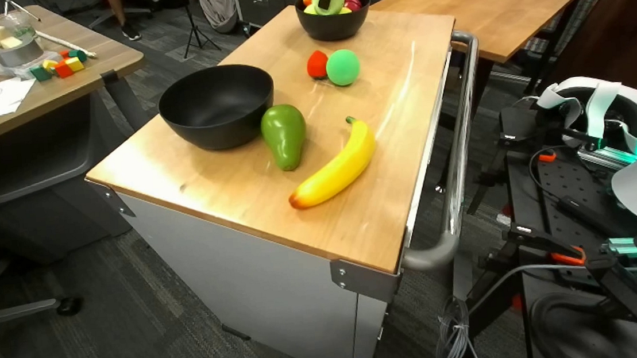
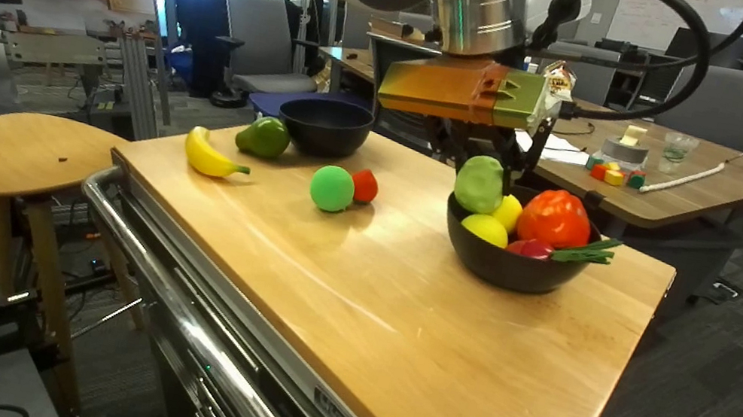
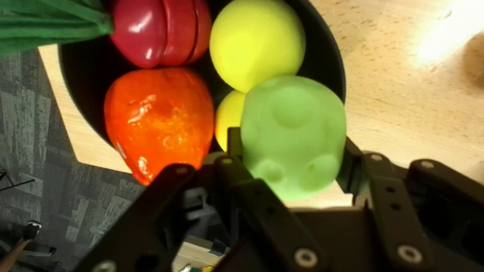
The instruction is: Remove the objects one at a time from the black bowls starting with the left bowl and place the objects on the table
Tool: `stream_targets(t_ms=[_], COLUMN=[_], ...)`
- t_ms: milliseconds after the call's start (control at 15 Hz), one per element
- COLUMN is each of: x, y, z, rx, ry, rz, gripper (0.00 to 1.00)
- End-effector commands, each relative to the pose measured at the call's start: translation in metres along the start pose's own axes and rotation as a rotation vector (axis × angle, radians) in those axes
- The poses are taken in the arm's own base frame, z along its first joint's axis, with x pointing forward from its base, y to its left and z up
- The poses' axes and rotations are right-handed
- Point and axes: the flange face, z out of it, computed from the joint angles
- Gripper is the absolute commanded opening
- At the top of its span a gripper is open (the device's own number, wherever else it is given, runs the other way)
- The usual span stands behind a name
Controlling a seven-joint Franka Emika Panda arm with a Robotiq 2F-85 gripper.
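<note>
My gripper is shut on a light green dimpled ball, with a finger on each side. The ball also shows in an exterior view, at the rim of the fuller black bowl. That bowl holds yellow balls, an orange-red pepper and a red vegetable with green leaves. The other black bowl is empty. On the table lie a green avocado, a yellow banana, a green ball and a red strawberry-like object.
The wooden cart top has a metal handle rail along one long side. A wooden stool stands by one end. Another table with blocks and tape stands beside the cart.
</note>
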Motion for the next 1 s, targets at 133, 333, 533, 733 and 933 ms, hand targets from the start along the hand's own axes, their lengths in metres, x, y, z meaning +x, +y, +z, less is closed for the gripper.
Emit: stream_targets(t_ms=[133, 333, 533, 733, 933], x=[-0.008, -0.029, -0.063, -0.088, -0.101], y=[-0.019, -0.036, -0.037, -0.029, -0.031], z=[-0.067, -0.082, -0.065, -0.031, -0.008], rx=[0.040, 0.113, 0.138, 0.082, 0.050], ry=[0.109, 0.127, 0.027, -0.054, -0.095], rz=[-0.047, -0.105, -0.135, -0.137, -0.150], gripper=[0.25, 0.19, 0.11, 0.09, 0.07])
